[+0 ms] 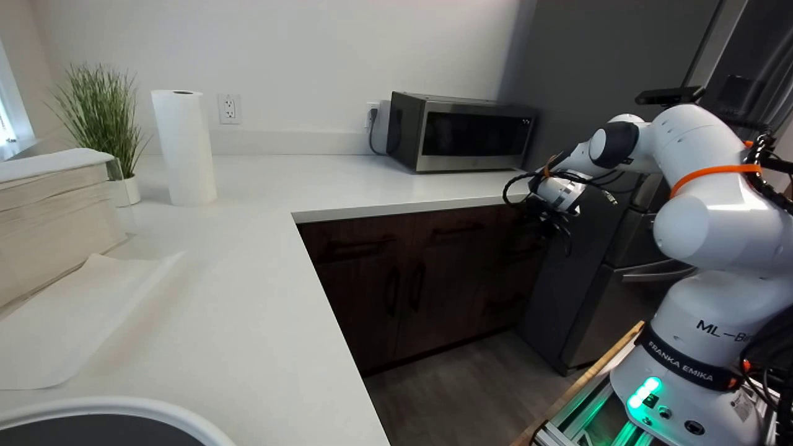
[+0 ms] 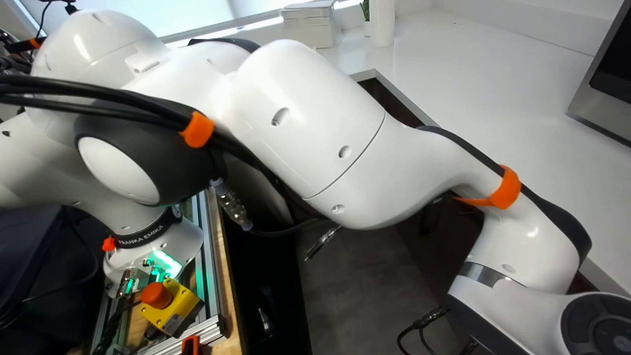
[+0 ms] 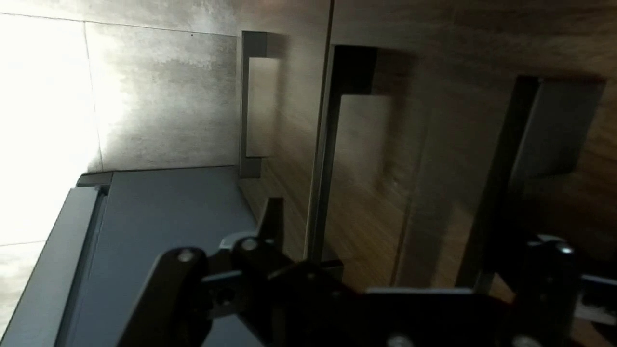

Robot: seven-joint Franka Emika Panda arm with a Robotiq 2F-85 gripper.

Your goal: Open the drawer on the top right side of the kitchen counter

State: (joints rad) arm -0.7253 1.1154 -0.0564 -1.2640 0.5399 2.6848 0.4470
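Observation:
The drawer [image 1: 505, 217] is the dark brown top front at the right end of the cabinets, under the white kitchen counter [image 1: 347, 179]; it looks shut. The gripper [image 1: 553, 230] is in front of it and hides part of it. In the wrist view the drawer front [image 3: 446, 226] is at the right, with its dark bar handle [image 3: 508, 154]. The gripper [image 3: 393, 226] shows at the bottom, fingers spread wide. Its right finger overlaps the handle; I cannot tell if they touch. The counter also shows in an exterior view [image 2: 493, 74], where the gripper is out of view.
Lower drawers have bar handles, a middle handle [image 3: 328, 159] and a bottom handle [image 3: 245, 106]. A grey fridge [image 1: 576, 297] stands close at the right of the drawers. A microwave [image 1: 471, 136] sits on the counter above. The arm's cables [image 1: 517, 189] hang near the counter edge.

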